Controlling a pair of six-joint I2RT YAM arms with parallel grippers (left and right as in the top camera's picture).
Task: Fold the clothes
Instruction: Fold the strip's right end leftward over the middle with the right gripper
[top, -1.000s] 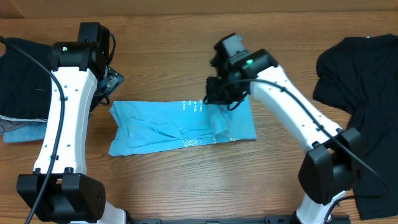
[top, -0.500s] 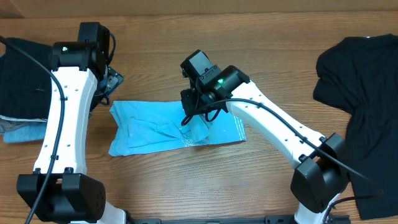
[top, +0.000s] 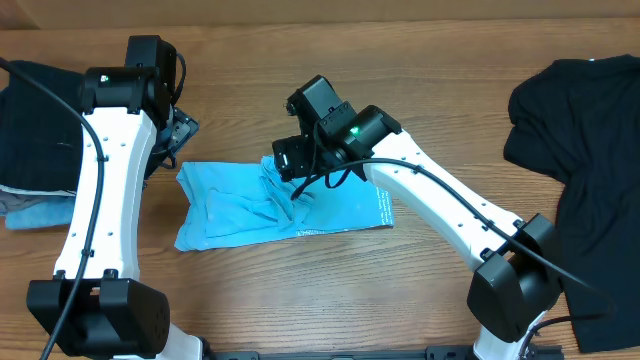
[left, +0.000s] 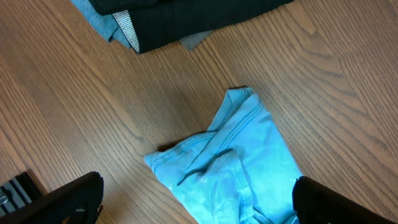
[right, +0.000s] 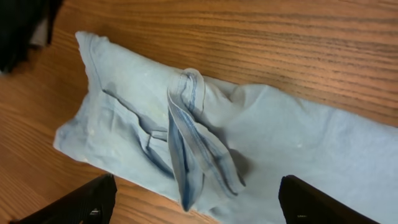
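The clothes, a light sky-blue T-shirt (top: 240, 210), lie as a long folded strip on the wooden table, white lettering at the right end (top: 384, 205). A bunched flap of the fabric (right: 189, 143) rests on top of the strip's middle. My right gripper (top: 288, 165) hovers just above that flap, open, with nothing between its fingers (right: 93, 200). My left gripper (top: 178, 135) is open above the shirt's back-left corner (left: 239, 143), apart from it. In the left wrist view, the left gripper (left: 199, 202) frames that corner.
A stack of folded black, grey and dull-blue garments (top: 35, 130) sits at the left edge, also at the top of the left wrist view (left: 180, 18). A plain black shirt (top: 590, 130) lies spread at the right. Bare wood runs along the front (top: 300, 300).
My right gripper carried a flap of the shirt leftward over the middle, then opened and let it go. The strip is shorter now. The left arm has not moved.
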